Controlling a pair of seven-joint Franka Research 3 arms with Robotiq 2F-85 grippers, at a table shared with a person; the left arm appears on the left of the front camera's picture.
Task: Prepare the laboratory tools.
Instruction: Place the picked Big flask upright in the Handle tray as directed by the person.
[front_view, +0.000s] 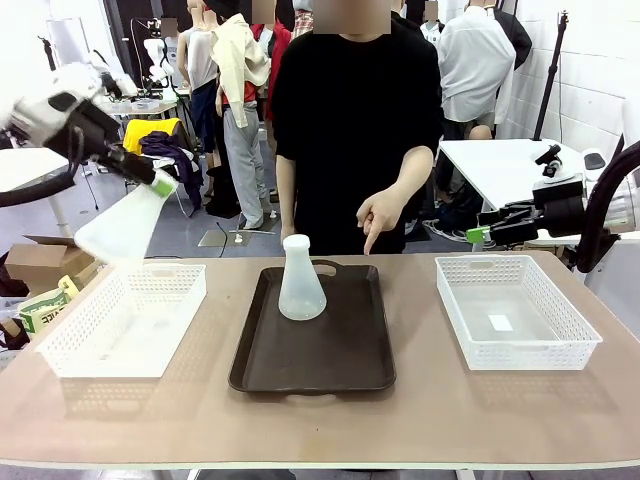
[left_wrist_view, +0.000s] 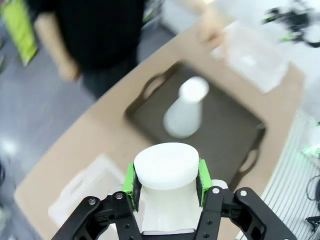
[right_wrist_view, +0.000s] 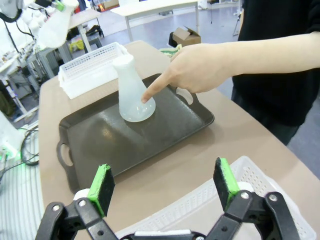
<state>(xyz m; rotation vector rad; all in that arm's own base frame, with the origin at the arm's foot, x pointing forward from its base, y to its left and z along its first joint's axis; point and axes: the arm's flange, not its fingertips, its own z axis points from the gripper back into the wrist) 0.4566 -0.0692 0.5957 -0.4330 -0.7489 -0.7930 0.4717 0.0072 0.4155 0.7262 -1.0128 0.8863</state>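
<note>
Two frosted, translucent white conical flasks are in play. Nearest the bench's front edge lies the dark brown tray (front_view: 340, 350), mid-bench between two white lattice baskets, the left basket (front_view: 125, 320) and the right basket (front_view: 515, 315). The standing flask (front_view: 301, 280) is upright at the tray's far left part. Above the left basket, the left gripper (front_view: 150, 180) clamps the lifted flask (front_view: 125, 225) by its neck, base tilted down. The right gripper (right_wrist_view: 165, 187) hangs open near the bench's right end. Beyond, the person's hand (front_view: 380, 215) points down at the tray.
</note>
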